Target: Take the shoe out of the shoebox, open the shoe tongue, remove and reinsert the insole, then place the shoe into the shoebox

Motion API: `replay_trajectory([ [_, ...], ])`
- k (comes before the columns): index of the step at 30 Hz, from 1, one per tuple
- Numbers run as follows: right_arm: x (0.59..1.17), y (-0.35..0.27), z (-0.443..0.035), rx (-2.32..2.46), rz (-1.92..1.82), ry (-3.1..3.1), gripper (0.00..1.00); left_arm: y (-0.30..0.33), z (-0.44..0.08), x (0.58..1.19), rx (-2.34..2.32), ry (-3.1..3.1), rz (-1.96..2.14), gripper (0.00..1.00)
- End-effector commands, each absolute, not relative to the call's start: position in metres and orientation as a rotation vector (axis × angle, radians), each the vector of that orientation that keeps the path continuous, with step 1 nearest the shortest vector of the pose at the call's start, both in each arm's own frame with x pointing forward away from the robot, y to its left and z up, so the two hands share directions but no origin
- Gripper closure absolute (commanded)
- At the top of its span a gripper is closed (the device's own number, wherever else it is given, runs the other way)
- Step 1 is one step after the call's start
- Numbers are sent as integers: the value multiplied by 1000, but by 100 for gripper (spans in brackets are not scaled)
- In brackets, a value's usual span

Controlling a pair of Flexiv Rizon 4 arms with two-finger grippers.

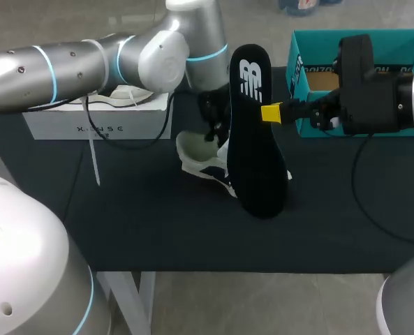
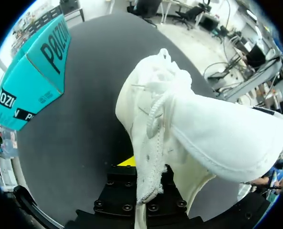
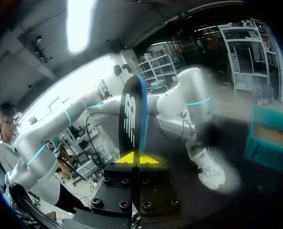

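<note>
A white shoe (image 1: 195, 151) lies on the dark table in front of my left arm. The left gripper (image 1: 216, 138) is down at its opening. In the left wrist view this gripper (image 2: 140, 167) is shut on the laced edge of the shoe (image 2: 217, 133). My right gripper (image 1: 271, 113) is shut on the edge of a black insole (image 1: 255, 139), which stands upright above the shoe, heel end up. The right wrist view shows the insole (image 3: 131, 119) pinched between the yellow tips of that gripper (image 3: 138, 159), with the shoe (image 3: 210, 169) beyond. The teal shoebox (image 1: 295, 70) stands open at the back right.
A white box (image 1: 95, 124) sits at the back left, partly under my left arm, with a white item (image 1: 126, 95) on top. A black cable (image 1: 151, 136) hangs from the left arm over it. The teal shoebox (image 2: 34, 81) stands apart from the shoe.
</note>
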State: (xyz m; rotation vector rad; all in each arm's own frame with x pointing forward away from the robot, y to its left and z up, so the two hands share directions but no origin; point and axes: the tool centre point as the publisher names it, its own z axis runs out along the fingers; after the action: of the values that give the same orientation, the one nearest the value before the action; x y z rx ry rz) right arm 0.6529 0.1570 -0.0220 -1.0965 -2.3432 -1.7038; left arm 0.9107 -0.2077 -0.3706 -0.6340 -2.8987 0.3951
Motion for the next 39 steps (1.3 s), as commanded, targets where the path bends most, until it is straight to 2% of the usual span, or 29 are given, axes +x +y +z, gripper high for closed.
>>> replay_trajectory([
  [1, 654, 160, -23, -1099, -1702, -2343, 100, -207, -373, 920, -792, -2736, 458, 100],
  [12, 654, 160, -23, -1099, -1702, -2343, 100, -207, -373, 920, -792, -2736, 458, 100],
  [26, 654, 160, -23, -1099, -1702, -2343, 100, -204, -326, 909, -1579, -2335, 129, 100],
  [36, 654, 160, -23, -1099, -1702, -2343, 100, -222, -343, 917, -1992, -1980, -160, 100],
  [39, 654, 160, -23, -1099, -1702, -2343, 100, -233, -354, 924, -1934, -1994, -223, 100],
])
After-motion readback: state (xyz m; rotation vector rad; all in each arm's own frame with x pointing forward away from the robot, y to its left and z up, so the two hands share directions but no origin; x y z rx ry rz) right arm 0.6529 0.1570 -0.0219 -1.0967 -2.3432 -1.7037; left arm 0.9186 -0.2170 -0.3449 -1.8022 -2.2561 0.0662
